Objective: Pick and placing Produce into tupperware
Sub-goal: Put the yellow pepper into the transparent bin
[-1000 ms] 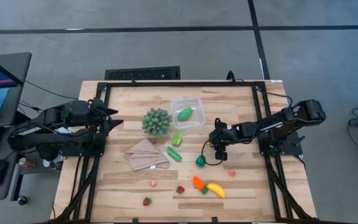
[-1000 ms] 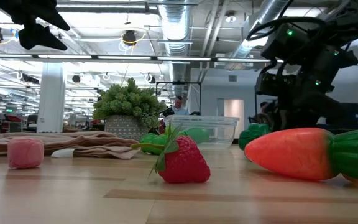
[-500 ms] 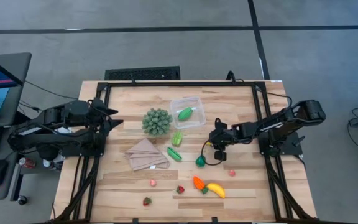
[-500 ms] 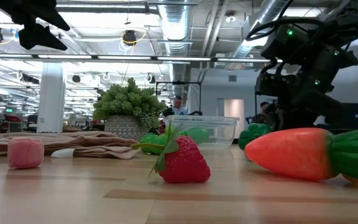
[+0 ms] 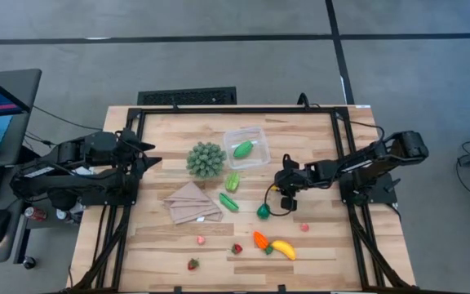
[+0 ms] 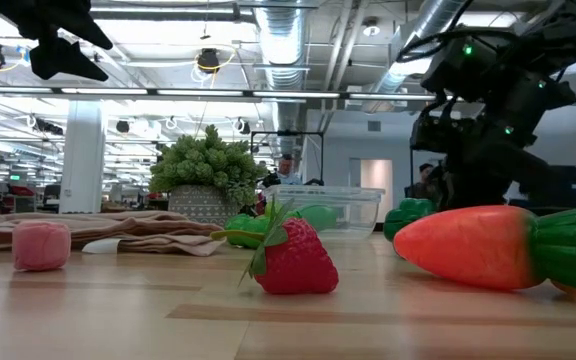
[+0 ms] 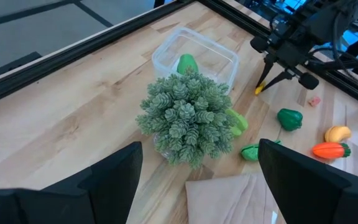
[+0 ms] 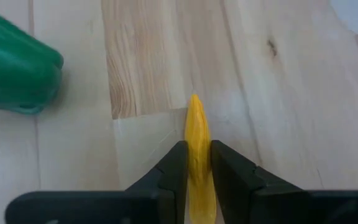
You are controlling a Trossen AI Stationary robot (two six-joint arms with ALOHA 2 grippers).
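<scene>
The clear square tupperware point(image 5: 246, 147) stands near the table's far middle with a green pod point(image 5: 242, 149) inside. More produce lies on the wood: a light green pod point(image 5: 232, 180), a dark green pod point(image 5: 228, 202), a green pepper point(image 5: 263, 211), a carrot point(image 5: 260, 240), a banana point(image 5: 284, 249) and small strawberries point(image 5: 237, 248). My right gripper point(image 8: 197, 149) is shut on a slender yellow piece point(image 8: 195, 118), just right of the pepper point(image 8: 14, 74). My left gripper point(image 5: 149, 155) hangs open left of the spiky green ball point(image 5: 206, 160). My right gripper pinches the slender yellow piece between its two fingers point(image 8: 178, 163), which lie along it. The fingers slant down from above. The piece's pointed end point(image 7: 259, 91) sticks out past the fingertips toward the wood; whether it touches the table I cannot tell.
A tan folded cloth point(image 5: 191, 202) lies left of the pods, and the spiky ball stands between it and the tupperware. A black frame point(image 5: 219, 109) runs round the table. A pink piece point(image 5: 304, 227) lies near the right side. Bare wood shows at the near left point(image 5: 137, 253).
</scene>
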